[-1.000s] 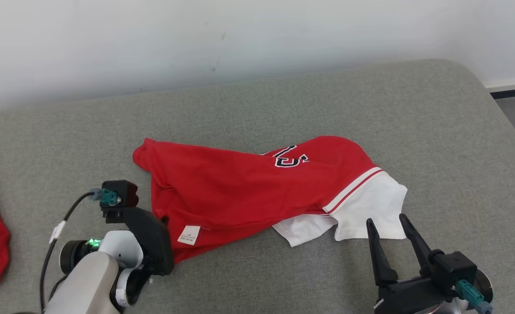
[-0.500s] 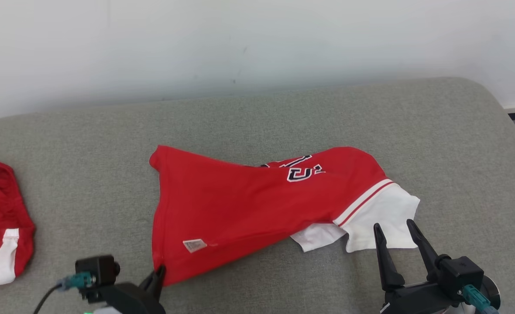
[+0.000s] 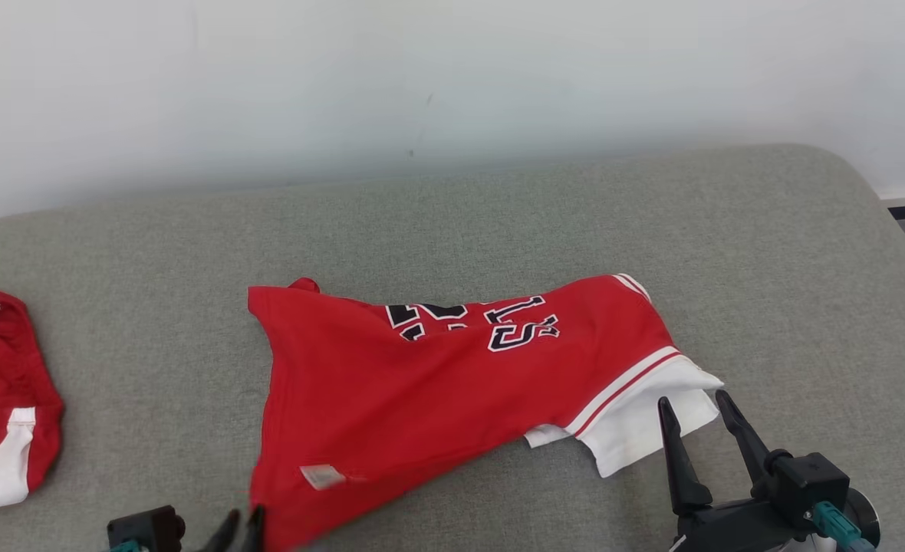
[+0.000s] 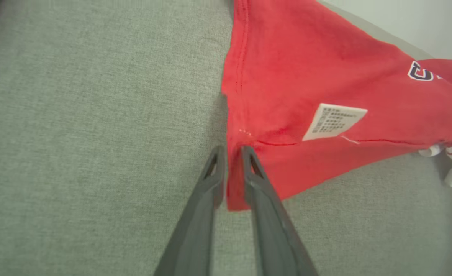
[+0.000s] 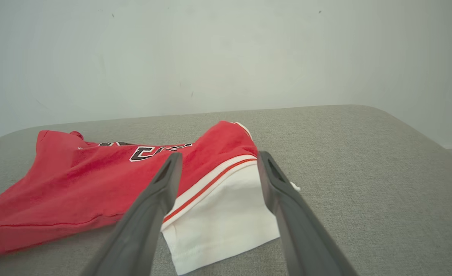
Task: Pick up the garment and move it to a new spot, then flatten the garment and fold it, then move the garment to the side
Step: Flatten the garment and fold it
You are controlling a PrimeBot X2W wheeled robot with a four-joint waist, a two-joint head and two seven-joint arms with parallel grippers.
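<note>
Since the earlier frame the left gripper (image 3: 244, 517) has slid down to the bottom edge at lower left, dragging a corner of the red shirt (image 3: 437, 383) with it. The shirt now lies flatter and more of its dark lettering (image 3: 514, 333) shows. The fingers stand narrowly parted on either side of that corner; whether they pinch it I cannot tell. The right gripper (image 3: 692, 399), at lower right, is spread wide and holds nothing, its tips near the white sleeve (image 3: 636, 429). The shirt lies mid-frame on the grey cushion (image 3: 498, 222). Another red and white garment (image 3: 0, 399) lies at the left edge.
</note>
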